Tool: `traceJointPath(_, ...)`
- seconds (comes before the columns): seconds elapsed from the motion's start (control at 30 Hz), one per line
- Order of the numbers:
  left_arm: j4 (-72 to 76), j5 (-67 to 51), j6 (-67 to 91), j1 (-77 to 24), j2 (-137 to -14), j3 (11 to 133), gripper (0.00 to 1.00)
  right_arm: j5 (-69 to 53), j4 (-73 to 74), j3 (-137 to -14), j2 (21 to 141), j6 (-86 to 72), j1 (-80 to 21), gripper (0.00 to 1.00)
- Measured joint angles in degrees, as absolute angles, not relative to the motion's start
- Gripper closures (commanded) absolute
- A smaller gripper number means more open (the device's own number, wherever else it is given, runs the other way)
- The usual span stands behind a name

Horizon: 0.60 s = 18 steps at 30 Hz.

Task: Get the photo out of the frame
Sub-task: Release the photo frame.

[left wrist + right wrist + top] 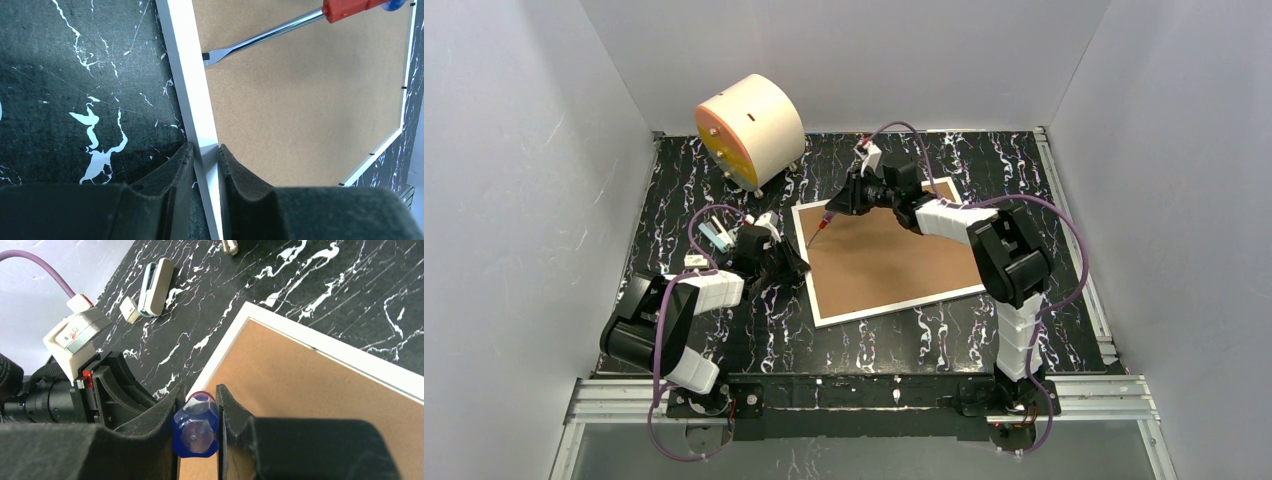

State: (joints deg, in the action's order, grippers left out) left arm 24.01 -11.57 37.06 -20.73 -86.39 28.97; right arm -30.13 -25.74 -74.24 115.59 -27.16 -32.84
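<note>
Lying face down: large thin white rectangular picture frame (894, 307), brown fibreboard back panel (889, 255) seated inside its rim, on the black white-veined counter (904, 345). Cannot see the paper photo; presumably beneath that panel. Clamped on the frame's left rail: left end effector (205, 152). Clamped on a red-and-blue-handled flat screwdriver (265, 41): right end effector (199, 402), blade tip at a small black tab (205, 56). Judged barely begun: tabs, panel, then photo left.
</note>
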Motion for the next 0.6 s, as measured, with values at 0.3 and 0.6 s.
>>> traceJointPath(0.3, 24.6, -11.9, 37.1, -20.6, -86.6, 28.8, 0.83, -22.3, -13.6, -88.8, 119.7, -16.1, -39.6, 0.99)
traceJointPath(0.6, 25.6, -11.9, 37.3, -20.6, -86.5, 28.2, 0.83, -11.1, -4.4, -98.8, 122.9, -7.2, -46.3, 0.99)
